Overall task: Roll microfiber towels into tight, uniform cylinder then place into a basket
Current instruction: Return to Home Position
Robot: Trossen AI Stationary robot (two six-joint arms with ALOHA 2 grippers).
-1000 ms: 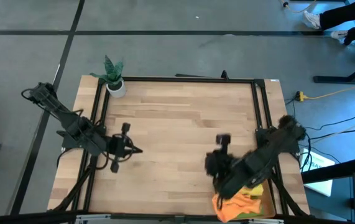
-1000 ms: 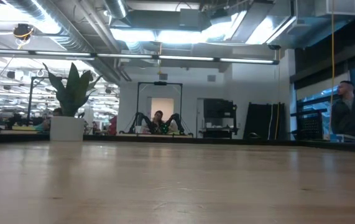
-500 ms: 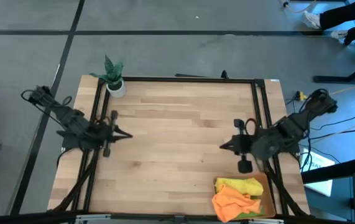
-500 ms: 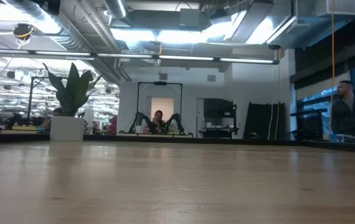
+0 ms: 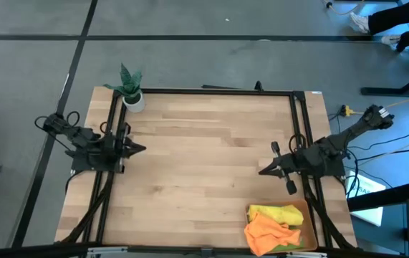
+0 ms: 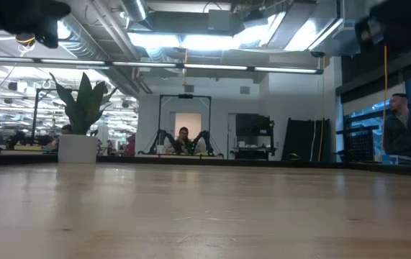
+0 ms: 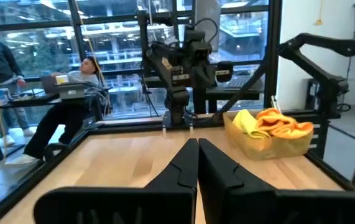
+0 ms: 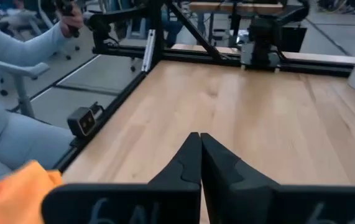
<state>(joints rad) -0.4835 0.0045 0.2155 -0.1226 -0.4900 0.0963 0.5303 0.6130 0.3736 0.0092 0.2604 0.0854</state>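
Lower right of the high view: a soft orange microfiber towel point(image 5: 265, 231) and yellow microfiber towel point(image 5: 276, 213) lie bunched in the shallow translucent orange-brown basket point(image 5: 307, 215). They look light and floppy, probably best pinched at a fold. The left gripper point(image 5: 138, 149), mid-left, and right gripper point(image 5: 263, 170), mid-right, are closed and empty.

This is a robotics lab set up in an open, industrial-style office. A wooden table point(image 5: 204, 143) sits inside a black metal frame point(image 5: 204, 91), with a dark robot arm point(image 5: 82, 140) mounted on one side and a second arm point(image 5: 326, 150) on the other. Cables point(image 5: 383, 107) trail over the grey floor point(image 5: 190, 57). In the low view, bare ducts point(image 6: 104, 29) and strip lights point(image 6: 191, 39) run along the ceiling, and another two-armed rig point(image 6: 184, 138) stands farther back. Through the left wrist view, tall windows point(image 7: 115, 37) line the wall and a person point(image 7: 71, 102) sits at a laptop point(image 7: 71, 93). A potted plant point(image 5: 130, 87) stands on the table's corner.
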